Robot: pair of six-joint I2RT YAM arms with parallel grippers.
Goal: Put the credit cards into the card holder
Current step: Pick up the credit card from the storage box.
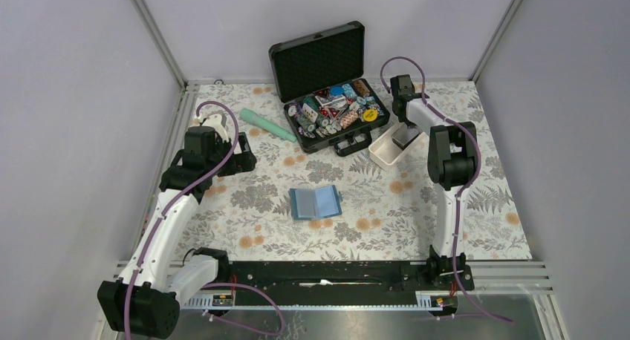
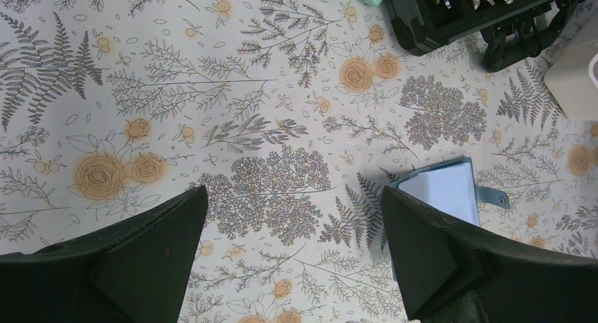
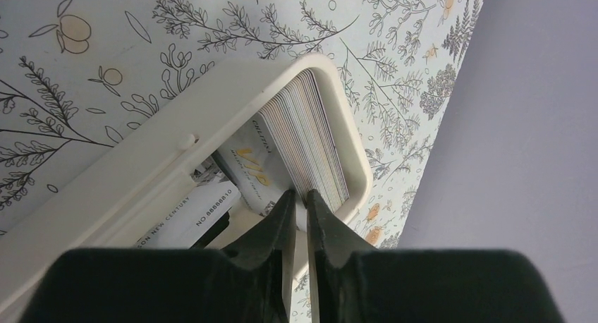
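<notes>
Standing on edge just ahead of your right gripper (image 3: 299, 197), the credit cards (image 3: 310, 125) are lying parallel to its slit-narrow jaws; any hold, you cannot tell.

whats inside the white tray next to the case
A row of cards standing on edge fills one end of the white tray, with a printed card leaning beside them. The right claw, tips nearly together, covers the far part, hiding what's beneath.
</notes>
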